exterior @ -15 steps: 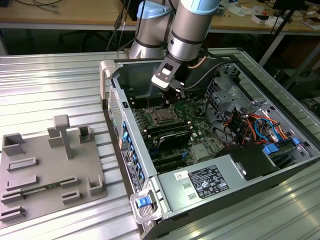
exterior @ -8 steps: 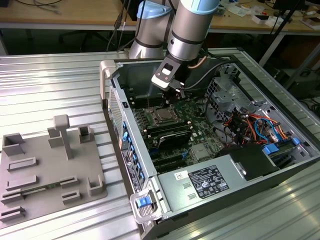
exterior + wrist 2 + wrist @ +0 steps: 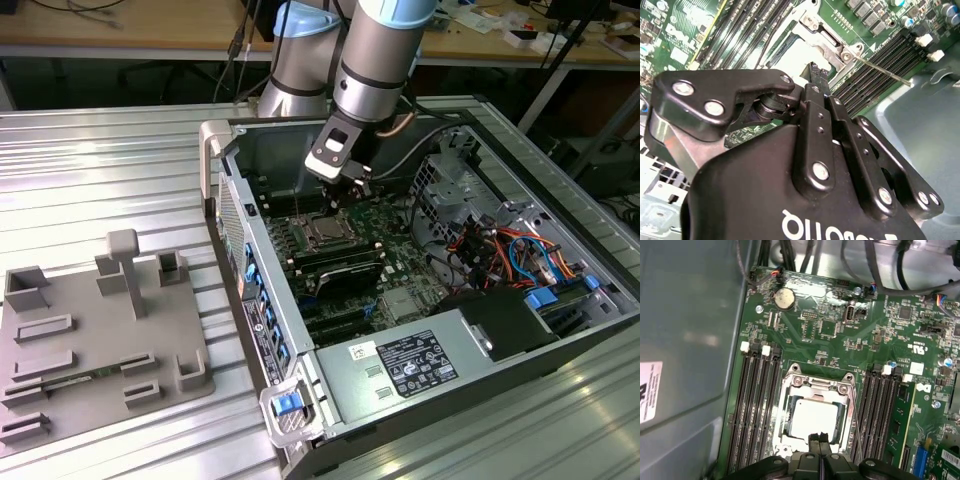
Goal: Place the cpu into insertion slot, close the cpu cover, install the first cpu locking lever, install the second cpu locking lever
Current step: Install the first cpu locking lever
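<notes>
cpu (image 3: 814, 416) in insertion slot (image 3: 786, 423), cpu cover (image 3: 817, 388) down

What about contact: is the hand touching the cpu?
Cannot tell. In the first wrist view the hand overlaps the cpu, hiding any gap.

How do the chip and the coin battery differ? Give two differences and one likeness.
The chip is square; the coin battery is round. The chip is bigger and sits between memory slots; the battery lies near a corner of the green board. Both are silver and lie flat.
</notes>
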`<state>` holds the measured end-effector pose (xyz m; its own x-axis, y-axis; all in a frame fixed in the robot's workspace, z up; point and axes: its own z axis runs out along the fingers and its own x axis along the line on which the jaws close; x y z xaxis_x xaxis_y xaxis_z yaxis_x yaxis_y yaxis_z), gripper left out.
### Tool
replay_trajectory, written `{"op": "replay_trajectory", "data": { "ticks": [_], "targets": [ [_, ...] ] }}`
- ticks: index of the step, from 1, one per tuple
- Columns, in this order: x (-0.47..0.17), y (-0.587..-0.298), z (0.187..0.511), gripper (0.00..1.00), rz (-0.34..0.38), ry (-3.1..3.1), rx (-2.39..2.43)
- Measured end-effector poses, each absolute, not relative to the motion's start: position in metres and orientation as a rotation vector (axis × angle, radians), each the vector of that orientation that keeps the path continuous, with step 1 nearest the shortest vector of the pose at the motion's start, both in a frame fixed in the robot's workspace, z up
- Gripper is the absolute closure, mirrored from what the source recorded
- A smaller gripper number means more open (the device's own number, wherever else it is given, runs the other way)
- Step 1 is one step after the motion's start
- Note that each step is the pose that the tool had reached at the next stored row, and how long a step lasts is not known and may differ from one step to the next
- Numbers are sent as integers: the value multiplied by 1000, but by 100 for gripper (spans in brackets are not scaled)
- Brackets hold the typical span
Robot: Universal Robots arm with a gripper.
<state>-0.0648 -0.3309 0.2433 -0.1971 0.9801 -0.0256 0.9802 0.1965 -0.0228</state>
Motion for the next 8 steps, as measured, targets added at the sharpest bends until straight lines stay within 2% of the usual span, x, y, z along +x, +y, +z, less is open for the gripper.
{"op": "replay_trajectory", "data": {
  "ticks": [8],
  "targets": [
    [-65,-331,243,89,-53,2535,1843]
  ]
}}
